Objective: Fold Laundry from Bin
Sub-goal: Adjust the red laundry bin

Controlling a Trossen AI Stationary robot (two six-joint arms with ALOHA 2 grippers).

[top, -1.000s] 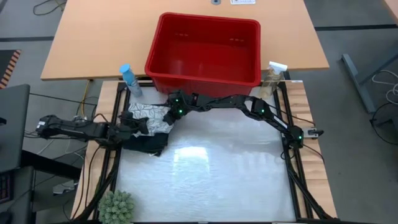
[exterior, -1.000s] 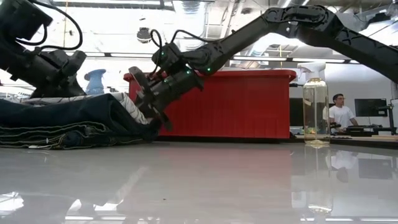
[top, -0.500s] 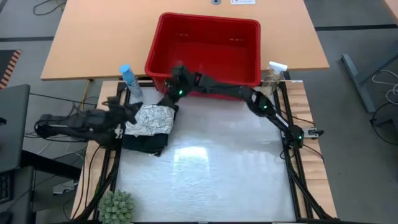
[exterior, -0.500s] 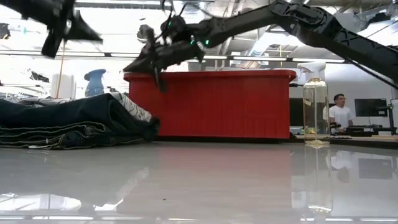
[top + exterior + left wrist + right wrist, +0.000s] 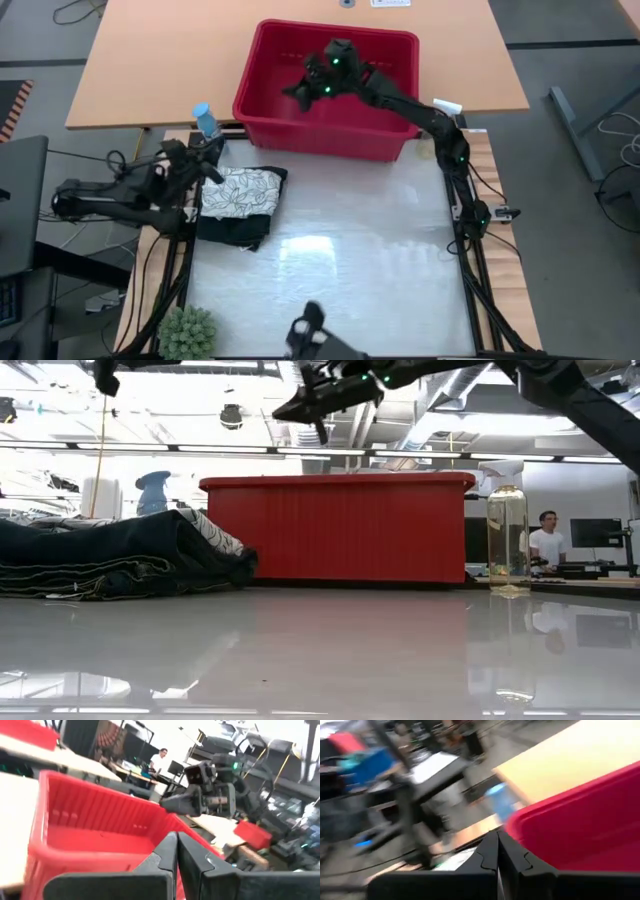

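The laundry lies in a folded stack at the table's left. A white leaf-print cloth (image 5: pixel 243 190) rests flat on dark trousers (image 5: pixel 234 230). From table height the trousers (image 5: pixel 100 555) show as a thick folded pile. The red bin (image 5: pixel 330 135) stands at the far edge. My right gripper (image 5: pixel 293 92) is shut and hangs in the air over the bin's left part, holding nothing. My left gripper (image 5: pixel 213 150) is also shut and bare, raised above the table's left edge just beyond the stack; its fingers (image 5: pixel 170 851) point toward the bin (image 5: pixel 90 827).
A blue spray bottle (image 5: pixel 205 122) stands left of the bin and a clear one (image 5: pixel 441 118) at its right. A small green plant (image 5: pixel 187 332) sits at the near left corner, and a dark object (image 5: pixel 305 332) at the near edge. People sit in the room behind (image 5: pixel 545 545).
Both grippers have left the stack and risen. My right gripper has swung up and toward the far edge, from the leaf-print cloth to above the bin. My left gripper has lifted straight up at the table's left. The leaf-print cloth now lies spread flat on the trousers.
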